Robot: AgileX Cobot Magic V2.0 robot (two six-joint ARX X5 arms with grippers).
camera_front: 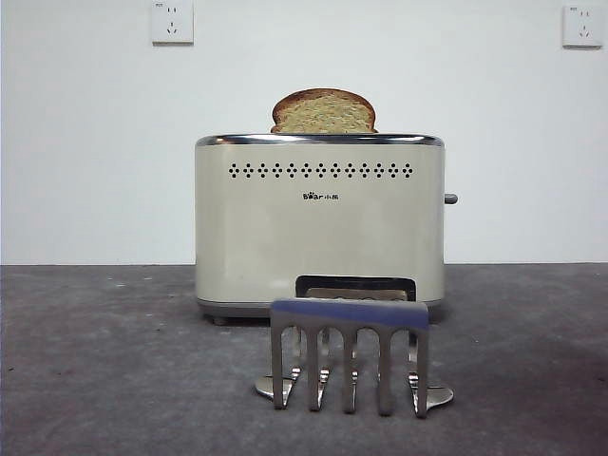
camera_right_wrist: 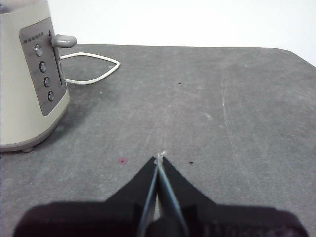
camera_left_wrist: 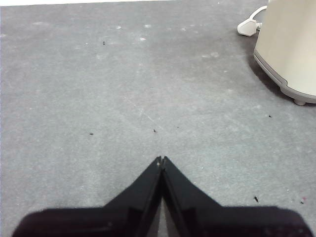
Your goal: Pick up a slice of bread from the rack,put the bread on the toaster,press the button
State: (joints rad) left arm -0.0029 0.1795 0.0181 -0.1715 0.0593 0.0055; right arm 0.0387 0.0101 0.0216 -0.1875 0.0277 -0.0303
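Left fingers (camera_left_wrist: 161, 159): closed tip to tip, holding nothing, poised above bare grey table (camera_left_wrist: 123, 89). Ahead of them and off to one side, well apart, stands a lower corner of the toaster (camera_left_wrist: 291, 44), with a white plug (camera_left_wrist: 247, 27) lying beyond it.

Right fingers (camera_right_wrist: 160, 157): likewise pressed together, empty, over open table. Ahead and to the side, well apart, is the toaster's narrow end, showing a grey panel (camera_right_wrist: 43, 66) with four round dark knobs in a column. The button (camera_right_wrist: 64, 41), a grey stub, juts from the top of a slot beside that panel. A white cord (camera_right_wrist: 94, 74) loops on the table behind the toaster.

Front view: neither arm appears. The bread (camera_front: 323, 112) stands upright in the toaster's top, its domed crust and upper crumb rising above the chrome rim. The button stub projects from the toaster's right end, high on that side. The rack (camera_front: 350, 353) stands empty on the table directly in front of the toaster, apart from it, prongs pointing down to its disc feet.
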